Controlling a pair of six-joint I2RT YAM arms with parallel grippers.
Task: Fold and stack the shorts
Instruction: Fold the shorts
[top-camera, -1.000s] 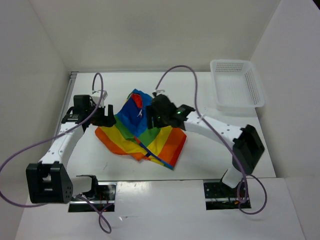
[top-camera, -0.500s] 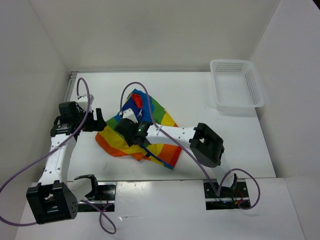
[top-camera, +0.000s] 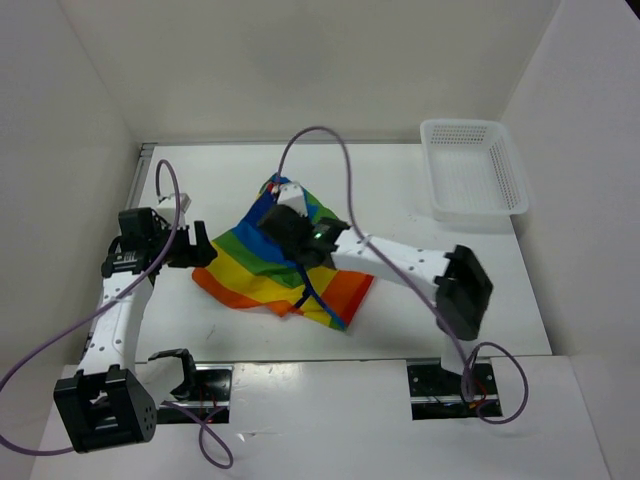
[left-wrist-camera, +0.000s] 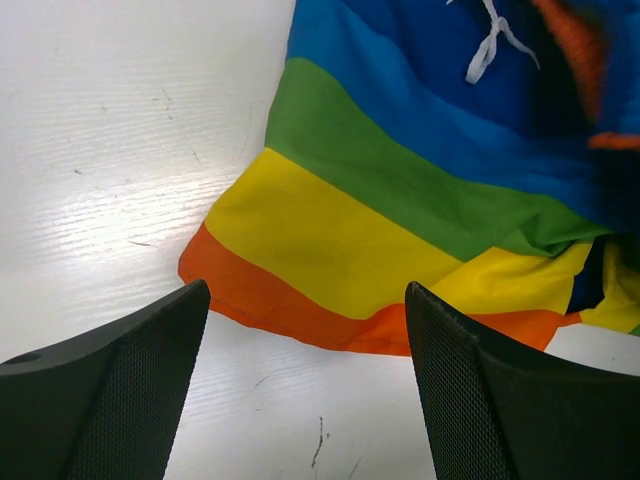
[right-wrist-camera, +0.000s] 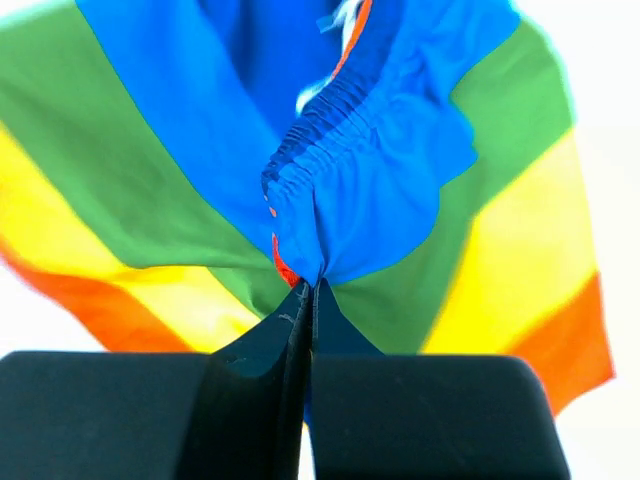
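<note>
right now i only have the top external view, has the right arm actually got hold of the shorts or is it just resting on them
Observer: It has them. In the right wrist view the right fingers are shut on a bunched blue fold of the shorts, just below the gathered elastic waistband.
Operator: and the left, holding anything
Observer: No. The left wrist view shows the left fingers wide apart with nothing between them, and the orange hem lies just ahead of them.
Operator: where's the drawstring
Observer: In the left wrist view the white drawstring lies on the blue stripe, on the far side of the shorts from the left fingers.
</note>
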